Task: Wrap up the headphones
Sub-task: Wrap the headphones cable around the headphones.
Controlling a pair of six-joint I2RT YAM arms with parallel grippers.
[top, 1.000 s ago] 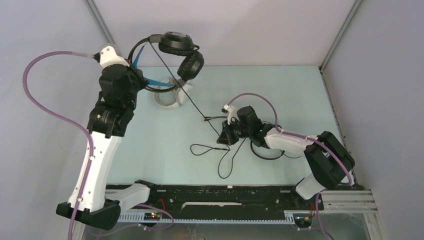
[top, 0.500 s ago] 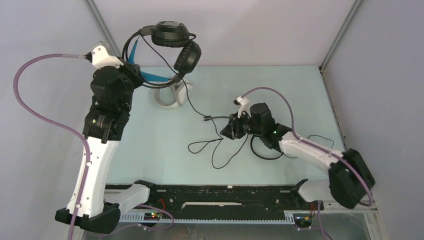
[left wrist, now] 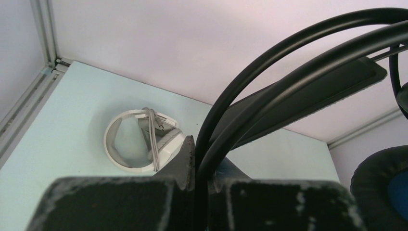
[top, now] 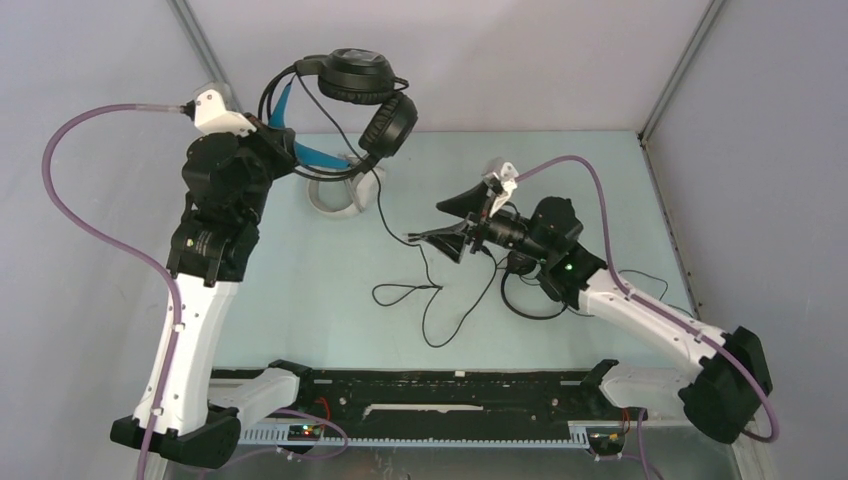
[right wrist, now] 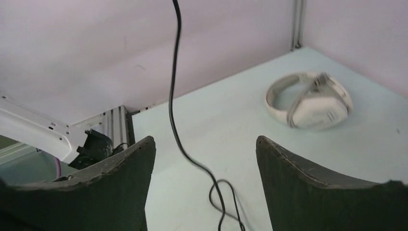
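The left gripper (left wrist: pixel 200 169), clamped on the headband, held the black over-head headphones with blue lining (top: pixel 362 92) aloft by the back wall. Their thin black cable (top: pixel 430 300) trailed onto the pale green table (top: pixel 290 290), hanging just ahead of the right gripper (top: pixel 452 222), whose jaws were spread and empty. White-grey headphones (top: pixel 335 195) lay on the table beneath the raised set.

Near the far edge of the table (top: pixel 300 300), left of centre: first headphones (top: pixel 335 195), lying on the surface. Above these, off the surface: second headphones (top: pixel 360 80), headband clamped in the left gripper (top: pixel 288 150). Down from there to mid-table: cable (top: pixel 428 300), looped on the surface, just before the right gripper (top: pixel 452 222), jaws apart. Right of centre, partly under the right arm: third headphones (top: pixel 535 312).
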